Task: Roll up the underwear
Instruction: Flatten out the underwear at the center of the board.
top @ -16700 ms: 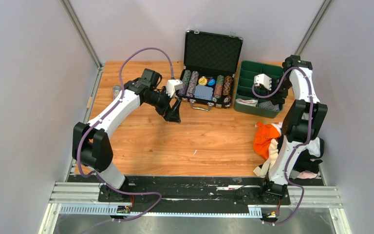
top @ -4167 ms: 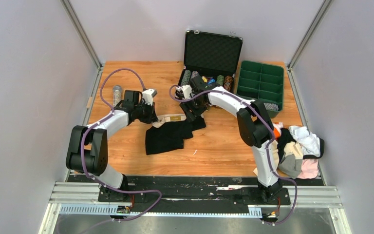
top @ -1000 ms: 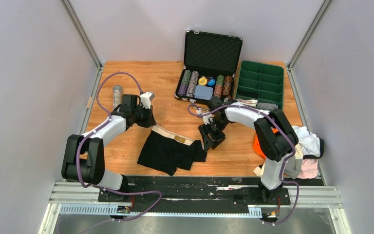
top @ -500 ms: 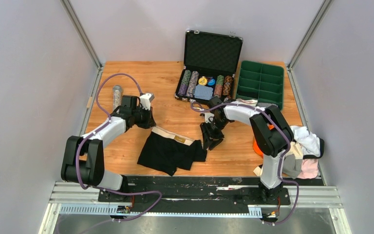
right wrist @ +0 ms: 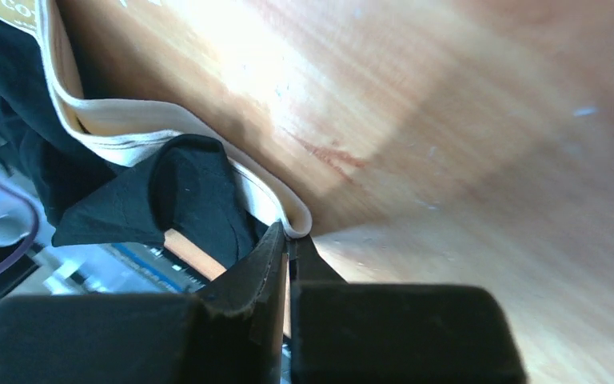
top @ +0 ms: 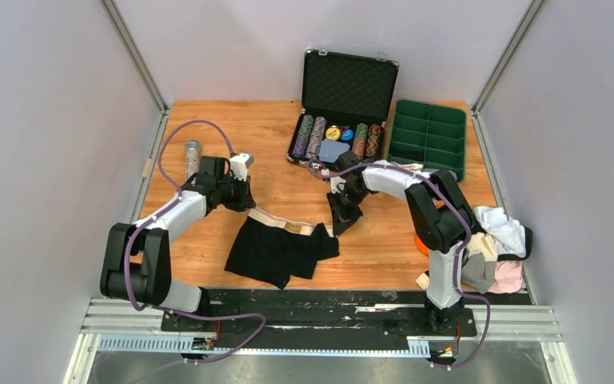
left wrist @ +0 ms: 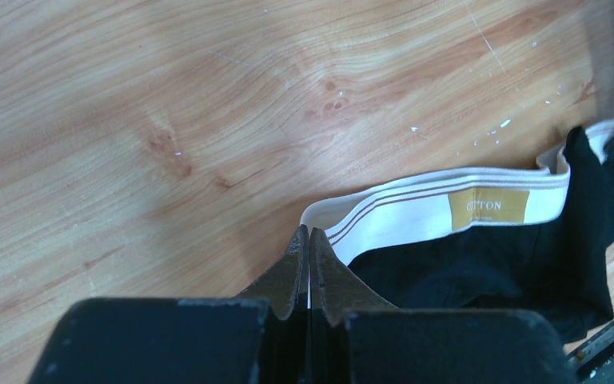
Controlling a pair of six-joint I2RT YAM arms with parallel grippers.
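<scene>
1. Down-table from the poker chip case (top: 344, 112), toward the arm bases, one pair of black boxer briefs (top: 280, 250) lies spread on the wood. Its white waistband (left wrist: 416, 210) is on the side facing the case.
2. Off to the case's left and a bit nearer the bases, the left gripper (left wrist: 309, 234) has its jaws pressed together on the left end of that waistband.
3. Right in front of the case, the right gripper (right wrist: 289, 234) is pinched shut too, with the folded right corner of the band caught at its tips.
4. Why hold it like that? My guess is that a grip on each end keeps the band pulled straight, so the briefs sit square and flat before any rolling. No roll has been started yet, as far as I can tell.
5. Head count:
   - One pair of briefs is laid out, with two grippers on it.
   - One heap of other underwear (top: 496, 240) sits right of the case and nearer the bases. I can see orange, white, beige and pink, but it's too tangled to count.
   - One green compartment tray (top: 428, 140) is just right of the case.
   - One silver cylinder (top: 191, 158) stands well to its left.
</scene>
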